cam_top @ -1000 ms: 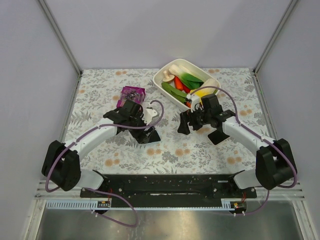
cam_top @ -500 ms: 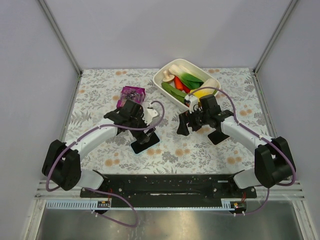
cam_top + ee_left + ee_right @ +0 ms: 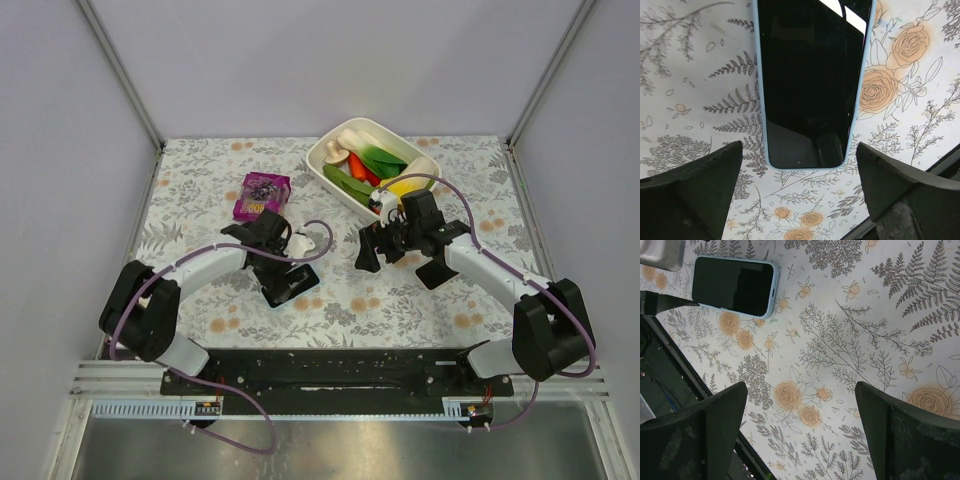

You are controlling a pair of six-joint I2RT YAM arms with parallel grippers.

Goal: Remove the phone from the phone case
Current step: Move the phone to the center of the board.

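Black plastic fingers (image 3: 700, 185) of the left gripper (image 3: 799, 150) are standing wide apart, gripping nothing. Between them, touching neither, the phone (image 3: 810, 75) is lying flat with its dark screen up and 1 short end nearest the tips. A pale blue case (image 3: 761, 100) is wrapping all 3 edges in view, so the phone is sitting inside it. Both are resting on the floral tablecloth (image 3: 705, 50).

The right gripper (image 3: 801, 390) is hanging over bare cloth. Its 2 fingers (image 3: 705, 430) are likewise spread fully, with nothing between them. In the right wrist view the cased phone is showing at upper left, well apart from that gripper.

From the top view:
- The phone is lying near the middle of the table, toward the near edge, with the left gripper hanging right over it.
- The right gripper is hovering off to the phone's right.
- A white tray (image 3: 322, 146) holding vegetables (image 3: 372, 165) is sitting at the far side, just beyond the right gripper.
- A purple box (image 3: 262, 194) is sitting beyond the left arm, apart from the phone.
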